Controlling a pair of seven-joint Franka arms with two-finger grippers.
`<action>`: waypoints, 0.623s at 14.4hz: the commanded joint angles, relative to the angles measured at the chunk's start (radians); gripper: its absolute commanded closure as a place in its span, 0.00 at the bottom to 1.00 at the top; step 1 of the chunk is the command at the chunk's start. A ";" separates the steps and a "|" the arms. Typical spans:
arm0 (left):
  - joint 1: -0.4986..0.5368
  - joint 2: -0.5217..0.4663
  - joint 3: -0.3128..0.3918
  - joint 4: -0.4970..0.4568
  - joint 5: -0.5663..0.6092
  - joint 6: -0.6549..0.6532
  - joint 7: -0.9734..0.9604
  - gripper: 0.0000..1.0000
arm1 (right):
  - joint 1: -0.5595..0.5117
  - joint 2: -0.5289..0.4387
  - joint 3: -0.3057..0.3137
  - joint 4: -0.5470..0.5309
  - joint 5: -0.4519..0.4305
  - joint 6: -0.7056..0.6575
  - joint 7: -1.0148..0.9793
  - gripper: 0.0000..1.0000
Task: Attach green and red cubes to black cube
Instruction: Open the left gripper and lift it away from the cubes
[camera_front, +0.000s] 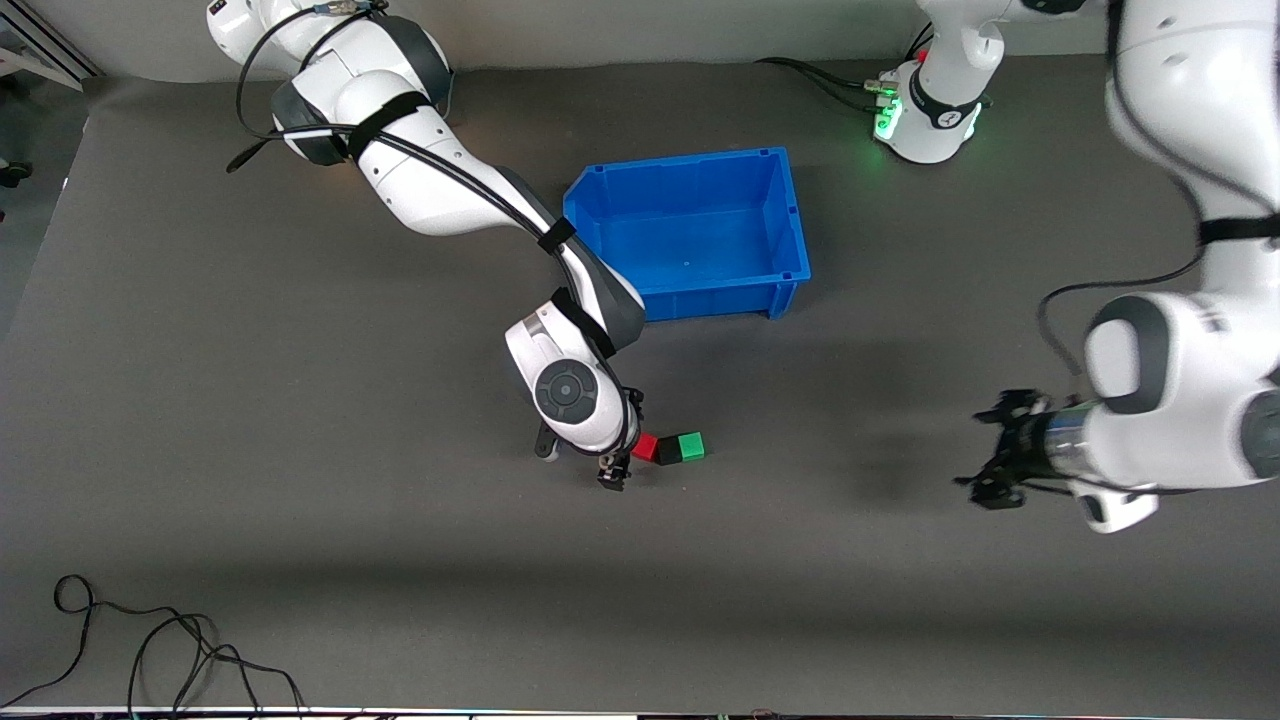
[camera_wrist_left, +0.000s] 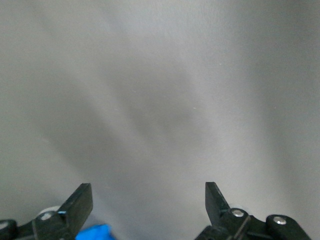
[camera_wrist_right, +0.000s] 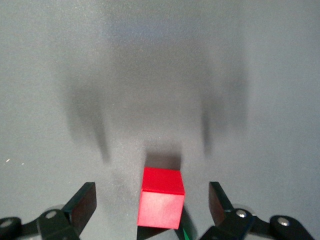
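Observation:
The red cube (camera_front: 646, 447), the black cube (camera_front: 669, 453) and the green cube (camera_front: 690, 444) lie in a touching row on the grey mat, black in the middle. My right gripper (camera_front: 622, 448) is low at the red cube's end of the row. In the right wrist view it (camera_wrist_right: 151, 196) is open, with the red cube (camera_wrist_right: 161, 200) between its fingers and untouched. A sliver of green (camera_wrist_right: 179, 235) shows past the red cube; the black cube is partly hidden there. My left gripper (camera_front: 995, 462) hangs open and empty over bare mat toward the left arm's end, and is open in the left wrist view (camera_wrist_left: 149, 194).
A blue bin (camera_front: 790, 225), empty, stands farther from the front camera than the cubes. A corner of it shows in the left wrist view (camera_wrist_left: 94, 233). Loose black cables (camera_front: 150, 645) lie near the front edge at the right arm's end.

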 joint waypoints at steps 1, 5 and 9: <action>0.051 -0.080 -0.009 -0.026 0.019 -0.068 0.155 0.00 | 0.010 0.008 0.001 0.006 -0.013 0.000 -0.030 0.01; 0.087 -0.129 -0.009 -0.023 0.042 -0.113 0.236 0.00 | 0.014 0.016 0.004 0.006 -0.012 0.004 -0.086 0.34; 0.090 -0.158 -0.009 -0.018 0.068 -0.135 0.266 0.00 | 0.014 0.016 0.003 0.008 -0.013 0.004 -0.156 0.76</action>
